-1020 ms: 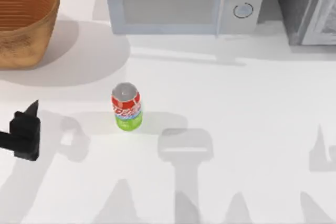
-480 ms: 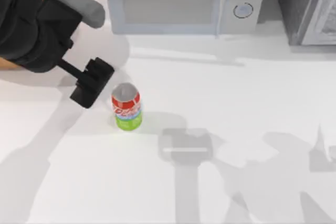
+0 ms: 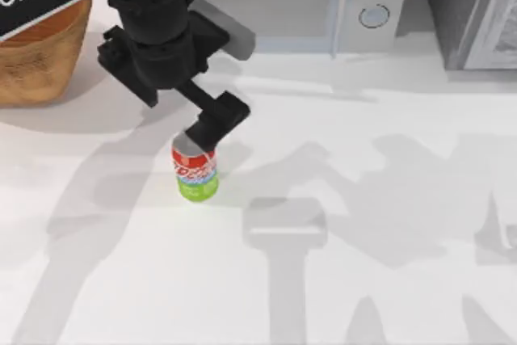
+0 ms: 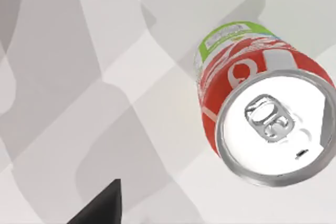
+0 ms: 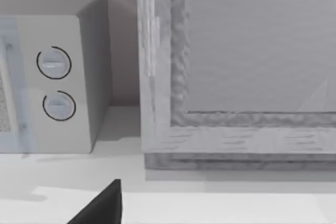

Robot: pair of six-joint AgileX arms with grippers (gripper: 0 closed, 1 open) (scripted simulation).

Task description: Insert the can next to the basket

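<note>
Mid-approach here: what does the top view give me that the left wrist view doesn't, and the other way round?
Top view alone: the left arm reaching over the table, left gripper just above the can, the wicker basket at far left, and the microwave at the back. Left wrist view alone: the can's silver lid with its pull tab, seen from close above. Both: the can standing upright on the white table.
</note>
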